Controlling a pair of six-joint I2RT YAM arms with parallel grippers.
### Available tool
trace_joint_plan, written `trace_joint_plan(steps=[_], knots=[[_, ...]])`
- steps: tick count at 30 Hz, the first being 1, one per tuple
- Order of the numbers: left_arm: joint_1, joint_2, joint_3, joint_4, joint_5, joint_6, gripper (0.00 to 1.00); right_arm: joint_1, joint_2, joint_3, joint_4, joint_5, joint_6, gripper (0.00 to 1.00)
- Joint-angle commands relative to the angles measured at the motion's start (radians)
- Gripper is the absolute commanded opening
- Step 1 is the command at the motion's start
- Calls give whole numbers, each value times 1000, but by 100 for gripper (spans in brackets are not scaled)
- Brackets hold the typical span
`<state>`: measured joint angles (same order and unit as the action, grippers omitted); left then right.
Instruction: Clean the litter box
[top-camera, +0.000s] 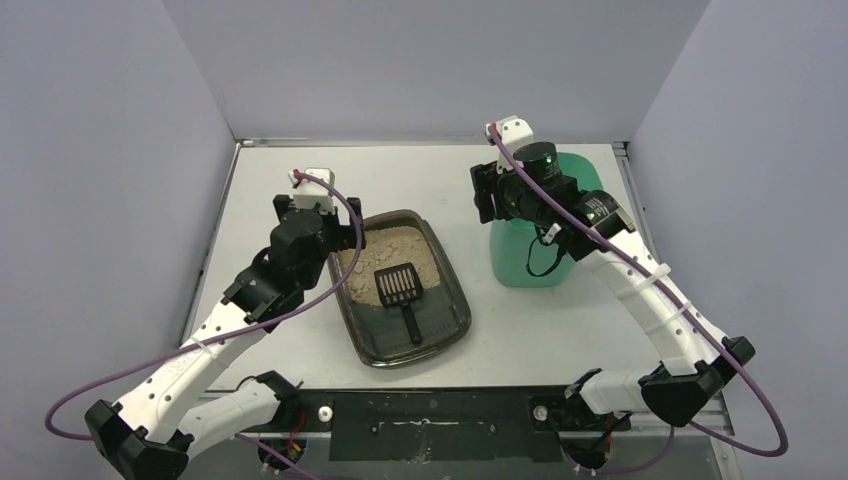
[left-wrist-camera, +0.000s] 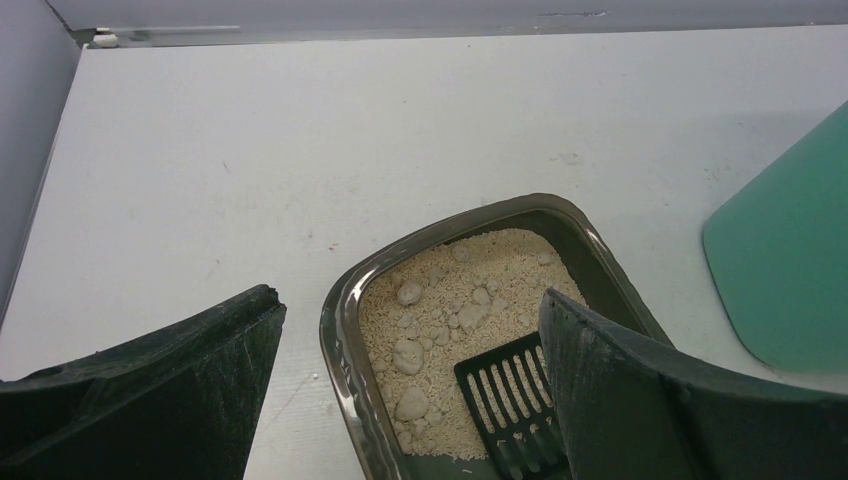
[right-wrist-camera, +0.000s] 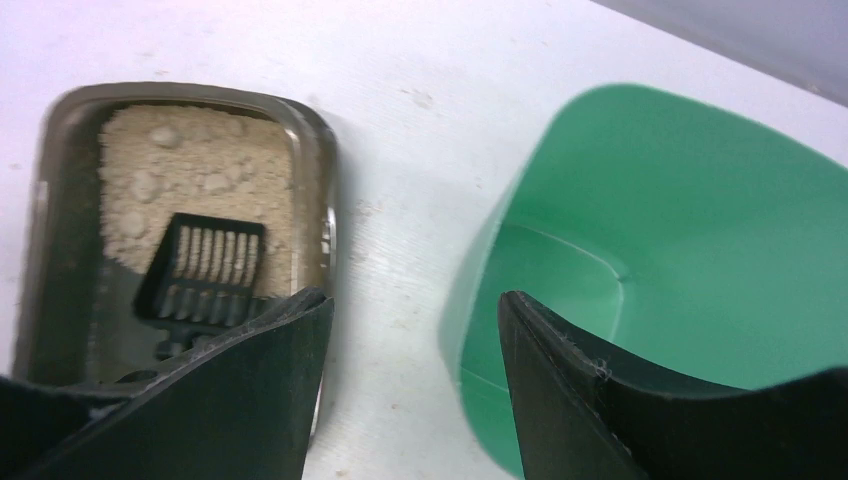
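since the scoop (top-camera: 400, 290) lies untouched inside the litter box (top-camera: 452, 300), i judge your step in hand is picking it up. the box sits on the counter (top-camera: 400, 180) just toward 9 o'clock of centre, with litter heaped at its 12 o'clock end and its 6 o'clock end nearly bare. the scoop's slotted head points to 12 and its handle to 6, resting on that bare floor.

the left arm (top-camera: 300, 240) hovers over the box's 10 o'clock corner, its jaws spread and holding nothing. the right arm (top-camera: 540, 190) hangs over the green bin (top-camera: 515, 258), which stands at 3 o'clock of the box, a little apart. its jaws are also spread and empty.

to do it well, bring one set of jaws down across the handle, one finger each side. close near the handle's 6 o'clock tip so the head stays free. come in low, as the handle lies flat against the floor, and clear the rim first.

by count you have one litter box, one scoop, one bin and two arms. the clumps (left-wrist-camera: 408, 355) number at least six, though i can't fix the exact count.
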<state>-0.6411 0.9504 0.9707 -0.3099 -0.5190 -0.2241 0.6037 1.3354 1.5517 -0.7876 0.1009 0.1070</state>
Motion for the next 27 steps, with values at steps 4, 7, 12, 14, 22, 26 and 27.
trace_joint_plan(steps=[4,7,12,14,22,26,27], knots=[[-5,-4,13,32,-1,0,97,189,-13,82,-9,-9,48,65],[-6,-2,16,25,-14,-4,97,275,24,62,-10,42,71,67],[-13,0,20,7,-60,-13,97,364,45,-48,48,56,140,67],[-13,2,18,-12,-73,-26,97,385,52,-89,78,42,172,68],[-18,-20,18,-42,-100,-44,97,456,89,-224,148,23,294,68],[-20,-41,11,-62,-130,-45,97,485,108,-297,197,13,373,68],[-20,-47,12,-69,-137,-49,97,491,113,-314,212,14,403,68]])
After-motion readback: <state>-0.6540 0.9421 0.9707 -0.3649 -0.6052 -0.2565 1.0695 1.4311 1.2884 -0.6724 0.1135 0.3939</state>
